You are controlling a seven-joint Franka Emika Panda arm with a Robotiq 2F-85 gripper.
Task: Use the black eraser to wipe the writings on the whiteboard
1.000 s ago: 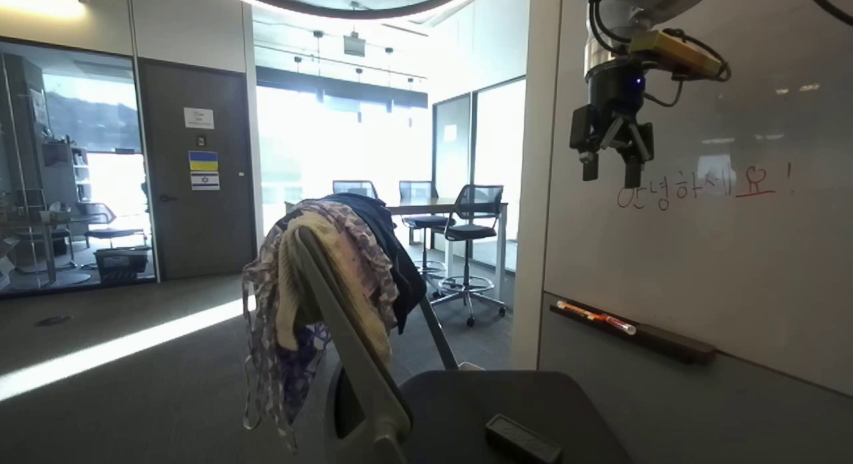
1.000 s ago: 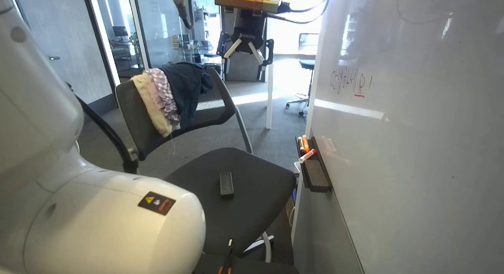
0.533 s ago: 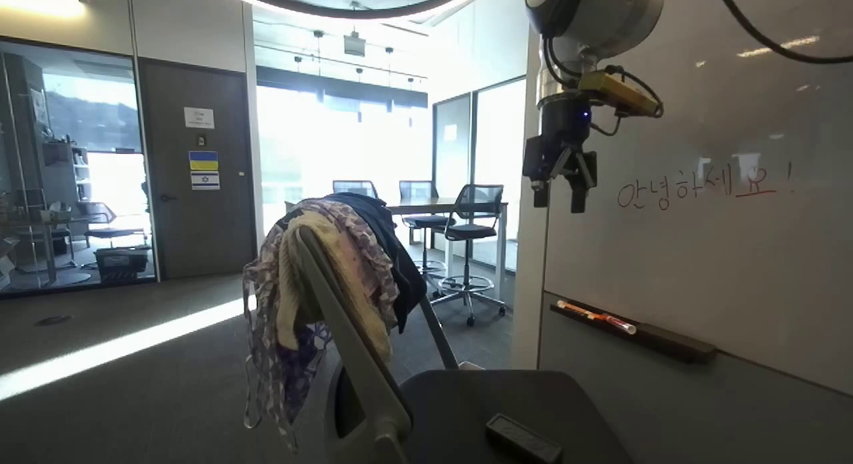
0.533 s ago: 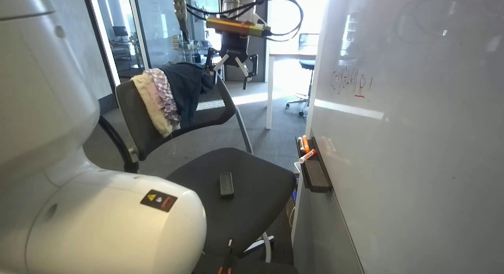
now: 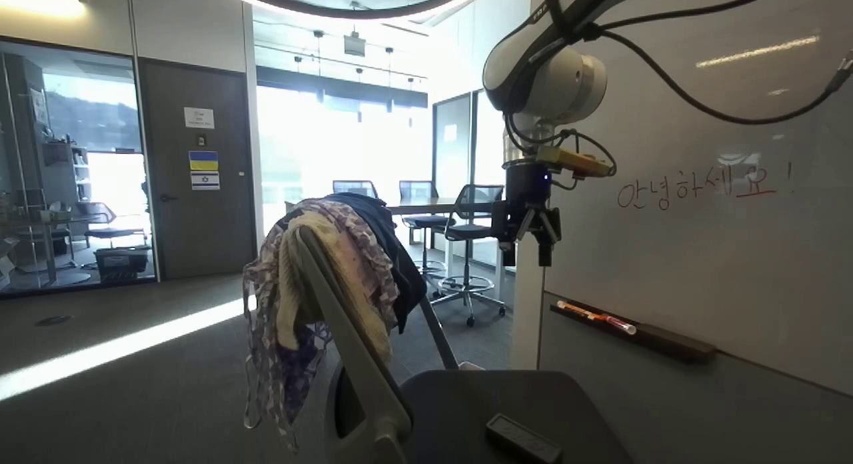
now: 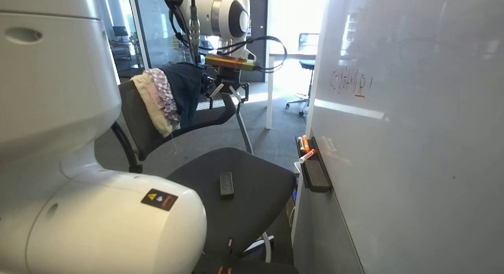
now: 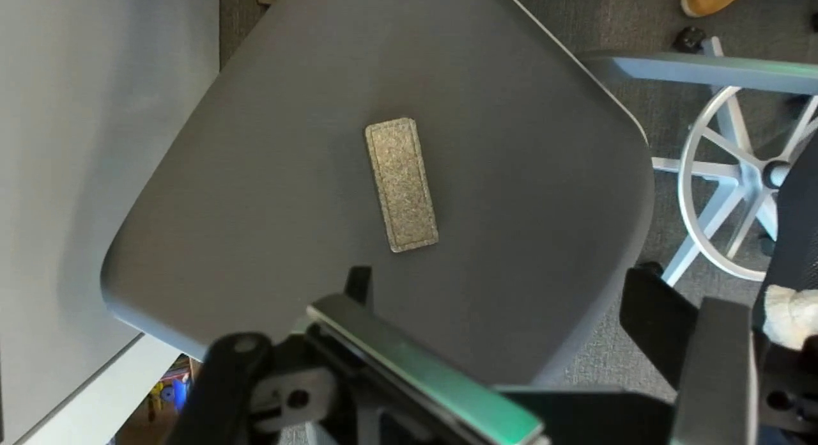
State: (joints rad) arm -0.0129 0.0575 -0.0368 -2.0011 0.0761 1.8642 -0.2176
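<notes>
The black eraser [image 5: 523, 439] lies on the dark chair seat in both exterior views [image 6: 226, 183]; in the wrist view [image 7: 401, 184] its felt-like face looks brownish. The writings [image 5: 693, 186] are thin dark and red characters with a red underline, also in an exterior view [image 6: 350, 80]. They are on the whiteboard [image 5: 666, 271], which also stands at the right of an exterior view [image 6: 425, 148]. My gripper [image 5: 526, 256] points down, open and empty, well above the seat, near the chair back [image 6: 225, 106]. In the wrist view its fingers [image 7: 505, 311] are wide apart, below the eraser.
The whiteboard ledge [image 6: 325, 169] holds several markers [image 6: 305, 143] and another dark eraser [image 6: 316, 173]. Clothes [image 5: 340, 251] hang over the chair back. The chair seat [image 7: 287, 176] stands close beside the board. A tall table and chairs [image 5: 470, 231] stand farther back.
My gripper has come down and moved away from the whiteboard, to the left in both exterior views. It stays open. The eraser and the writings have not changed.
</notes>
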